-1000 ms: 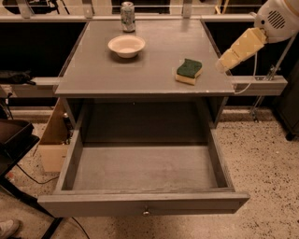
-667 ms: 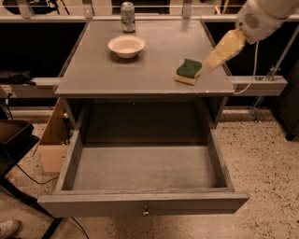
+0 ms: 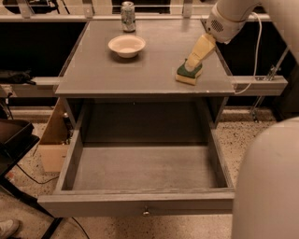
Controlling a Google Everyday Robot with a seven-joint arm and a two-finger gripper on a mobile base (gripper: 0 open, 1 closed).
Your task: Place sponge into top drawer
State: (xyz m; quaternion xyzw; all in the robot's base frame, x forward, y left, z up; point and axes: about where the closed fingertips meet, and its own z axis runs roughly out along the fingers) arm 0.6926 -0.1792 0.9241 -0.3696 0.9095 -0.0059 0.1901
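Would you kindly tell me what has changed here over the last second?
The claw has swung in from the right and come down toward the sponge, its tip now still above it. The sponge, bowl, can and open top drawer have not moved.

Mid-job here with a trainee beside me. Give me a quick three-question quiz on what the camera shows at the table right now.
1. Fill in the gap: the sponge lies on the ____, near its right edge in the camera view, with the claw still above the sponge.
2. True or false: the drawer is pulled open and the sponge is not in it.
3. Pick one: what stands just behind the bowl? A) a can B) a mug C) a bottle

Key:
1. tabletop
2. true
3. A
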